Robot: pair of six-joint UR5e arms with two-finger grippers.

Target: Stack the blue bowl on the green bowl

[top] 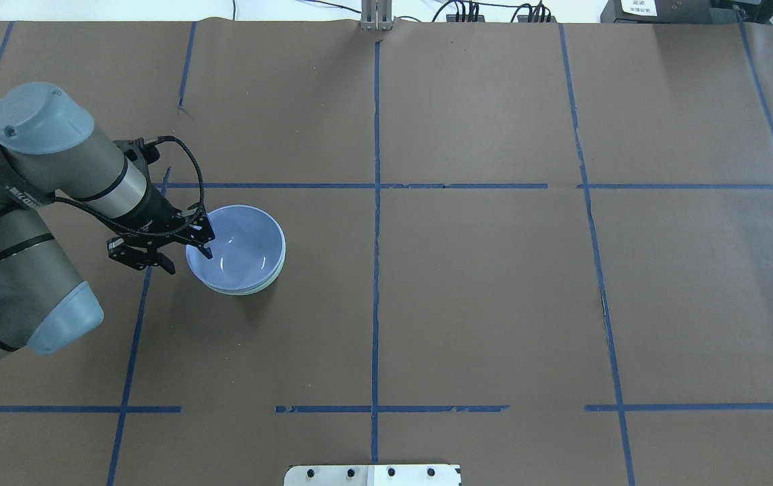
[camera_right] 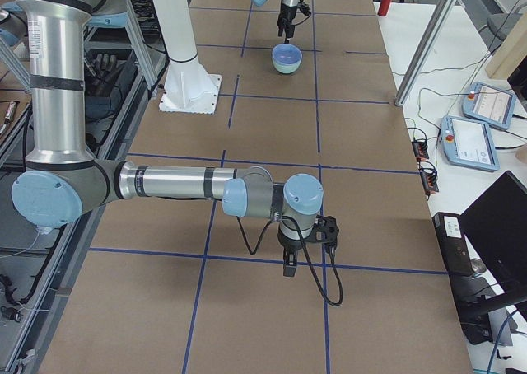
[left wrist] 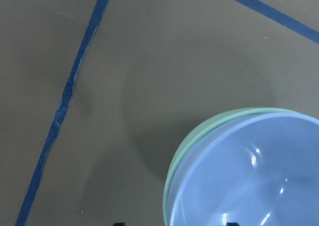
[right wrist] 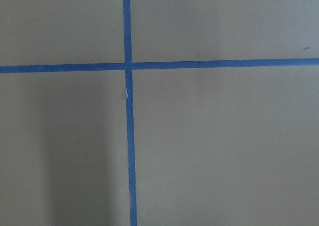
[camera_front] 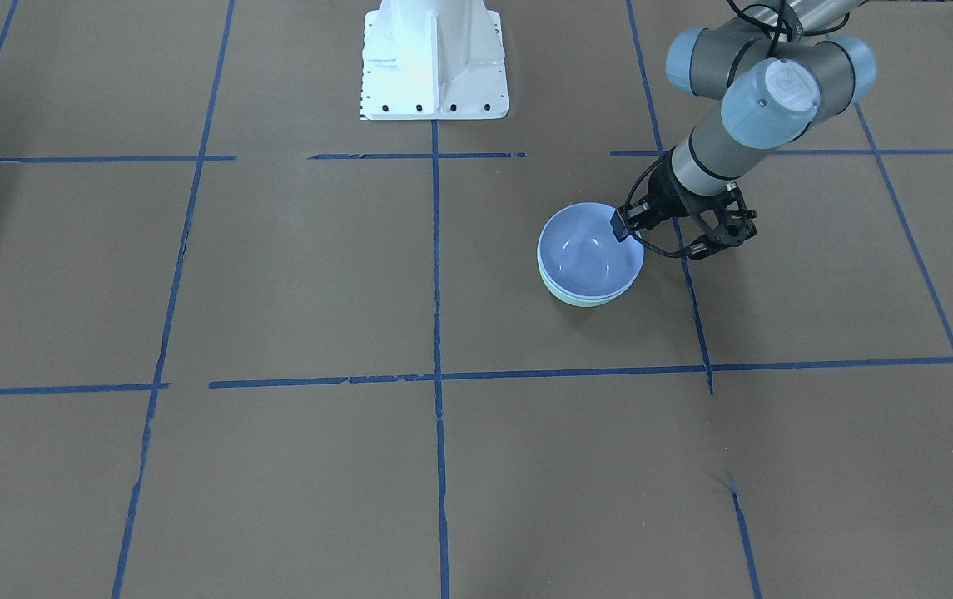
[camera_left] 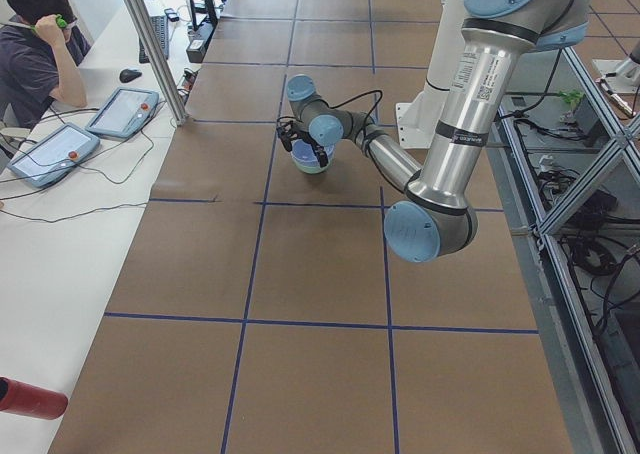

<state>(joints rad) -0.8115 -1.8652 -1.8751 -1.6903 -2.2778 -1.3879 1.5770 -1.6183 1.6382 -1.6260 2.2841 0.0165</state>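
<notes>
The blue bowl [camera_front: 588, 254] sits nested inside the green bowl [camera_front: 586, 301], whose mint rim shows just under it on the brown table. Both also show in the overhead view, blue bowl [top: 241, 246] and green bowl [top: 277, 275], and in the left wrist view, blue bowl [left wrist: 259, 176] and green bowl [left wrist: 174, 171]. My left gripper [top: 188, 260] is open and is lifting away above the bowls' rim. My right gripper [camera_right: 290, 268] hangs over bare table far from the bowls; it is open.
The white robot base [camera_front: 434, 58] stands at the table's edge. Blue tape lines grid the brown table. A side desk with tablets [camera_left: 120, 109] and a seated person [camera_left: 35, 44] lies beyond a metal post [camera_left: 150, 44]. A red cylinder [camera_left: 30, 399] lies near it.
</notes>
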